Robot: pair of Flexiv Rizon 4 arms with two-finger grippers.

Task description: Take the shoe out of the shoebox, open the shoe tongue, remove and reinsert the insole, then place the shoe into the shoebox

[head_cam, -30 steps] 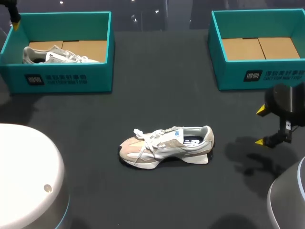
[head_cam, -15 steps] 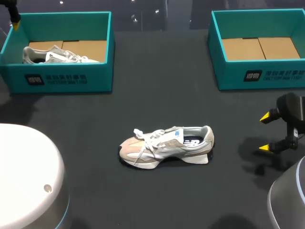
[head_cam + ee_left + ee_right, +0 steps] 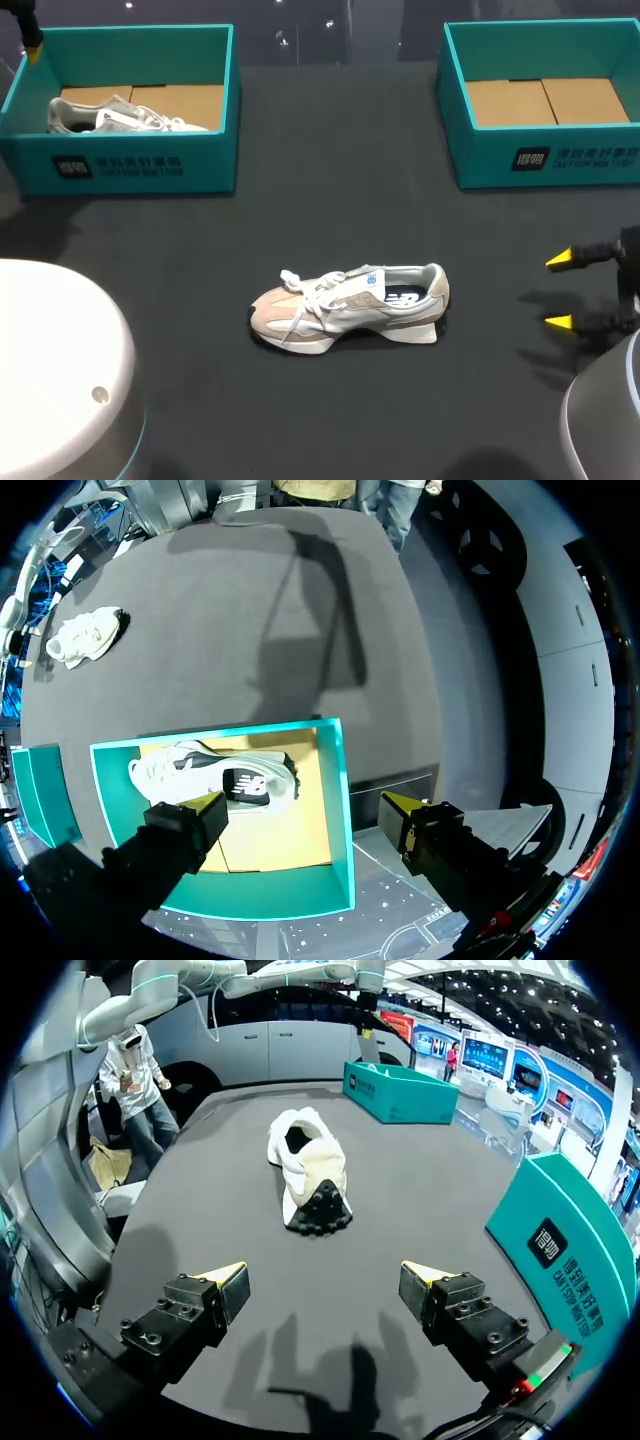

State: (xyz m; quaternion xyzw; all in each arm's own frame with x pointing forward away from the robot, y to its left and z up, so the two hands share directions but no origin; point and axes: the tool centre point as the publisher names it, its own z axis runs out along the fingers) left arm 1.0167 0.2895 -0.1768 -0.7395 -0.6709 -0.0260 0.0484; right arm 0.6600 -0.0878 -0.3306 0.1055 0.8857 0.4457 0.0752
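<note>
The shoe point(image 3: 348, 305) lies out on the desk point(image 3: 340, 180), the left pincer point(image 3: 302, 804) and right pincer point(image 3: 559, 291) both gaping and empty, so boxing it clearly remains, and whether the insole work is done cannot be told.

Right pincer point(image 3: 322, 1275): two blocky black fingers point(image 3: 180, 1322), each ending in a bright yellow wedge tip; recessed screw holes dot the upper faces; one finger carries a small green and red strip near its base. Left pincer point(image 3: 300, 805): same black blocks, same yellow wedges; a red mark low on one finger. Left arm point(image 3: 170, 985): pale grey-white tubular links with a teal ring at a joint. Head view: broad white domed housing point(image 3: 60, 360) with a small round stud point(image 3: 98, 394) and a light-blue edge; grey domed housing point(image 3: 600, 420), blue-rimmed.
</note>
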